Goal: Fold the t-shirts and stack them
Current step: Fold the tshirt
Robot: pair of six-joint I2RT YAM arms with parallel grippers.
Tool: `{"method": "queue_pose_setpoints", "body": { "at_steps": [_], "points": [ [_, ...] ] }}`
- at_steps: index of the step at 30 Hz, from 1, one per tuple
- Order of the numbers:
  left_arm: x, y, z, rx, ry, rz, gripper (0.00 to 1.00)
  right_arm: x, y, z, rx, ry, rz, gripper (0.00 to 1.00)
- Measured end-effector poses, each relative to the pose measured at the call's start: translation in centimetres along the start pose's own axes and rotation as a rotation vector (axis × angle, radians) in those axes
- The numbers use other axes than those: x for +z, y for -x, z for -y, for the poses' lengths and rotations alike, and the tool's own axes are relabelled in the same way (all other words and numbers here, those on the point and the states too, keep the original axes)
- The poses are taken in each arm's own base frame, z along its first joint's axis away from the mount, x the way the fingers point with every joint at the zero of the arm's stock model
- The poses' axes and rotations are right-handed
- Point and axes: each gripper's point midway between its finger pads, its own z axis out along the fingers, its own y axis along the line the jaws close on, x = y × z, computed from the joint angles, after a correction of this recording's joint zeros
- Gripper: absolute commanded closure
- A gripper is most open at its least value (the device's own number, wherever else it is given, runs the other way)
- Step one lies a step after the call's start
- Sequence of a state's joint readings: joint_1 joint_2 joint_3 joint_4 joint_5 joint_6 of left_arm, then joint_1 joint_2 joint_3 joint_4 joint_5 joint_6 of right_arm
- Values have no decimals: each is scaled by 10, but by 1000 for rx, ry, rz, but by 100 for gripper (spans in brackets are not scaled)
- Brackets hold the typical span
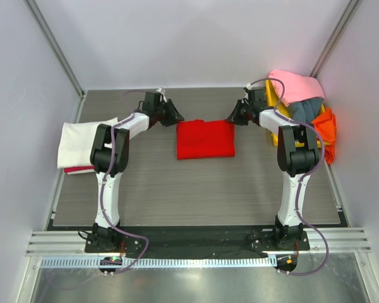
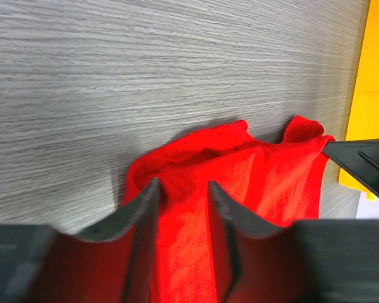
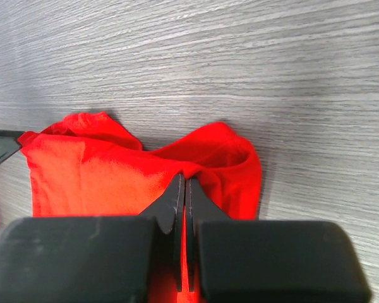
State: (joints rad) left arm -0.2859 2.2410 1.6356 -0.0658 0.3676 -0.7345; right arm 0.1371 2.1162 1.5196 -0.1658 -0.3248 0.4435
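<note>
The bright red t-shirt (image 1: 205,140) lies folded at the middle of the table. My left gripper (image 1: 175,117) is at its far left corner. In the left wrist view the left gripper (image 2: 182,192) is open, its jaws apart over the shirt's rumpled edge (image 2: 240,170). My right gripper (image 1: 231,118) is at the far right corner. In the right wrist view the right gripper (image 3: 185,189) is shut on a pinch of the red shirt (image 3: 95,170). A folded cream-white shirt (image 1: 82,140) lies at the left on a pink one (image 1: 79,169).
At the back right a yellow tray (image 1: 280,101) holds a pile of pink (image 1: 297,85), grey-blue (image 1: 306,108) and orange (image 1: 326,129) shirts. The tray also shows in the left wrist view (image 2: 369,95). White walls enclose the table on three sides.
</note>
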Motion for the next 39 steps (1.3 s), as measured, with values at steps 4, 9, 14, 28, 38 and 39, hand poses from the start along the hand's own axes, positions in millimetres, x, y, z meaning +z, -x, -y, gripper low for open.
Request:
{"method": "queue_pose_setpoints", "body": {
  "at_steps": [4, 9, 14, 28, 38, 39],
  "points": [
    [-1, 0, 0, 6, 0, -1, 69, -1, 0, 0, 6, 4, -2, 99],
    [-1, -3, -1, 5, 4, -6, 69, -1, 0, -2, 8, 15, -7, 99],
    [-1, -5, -1, 4, 6, -12, 83, -1, -1, -3, 10, 20, -9, 99],
    [-12, -4, 6, 10, 6, -3, 100, -16, 2, -1, 21, 11, 8, 99],
    [-37, 11, 33, -6, -35, 45, 100, -44, 18, 2, 54, 24, 58, 99],
    [-36, 11, 32, -15, -34, 44, 100, -43, 18, 2, 55, 26, 57, 99]
  ]
}}
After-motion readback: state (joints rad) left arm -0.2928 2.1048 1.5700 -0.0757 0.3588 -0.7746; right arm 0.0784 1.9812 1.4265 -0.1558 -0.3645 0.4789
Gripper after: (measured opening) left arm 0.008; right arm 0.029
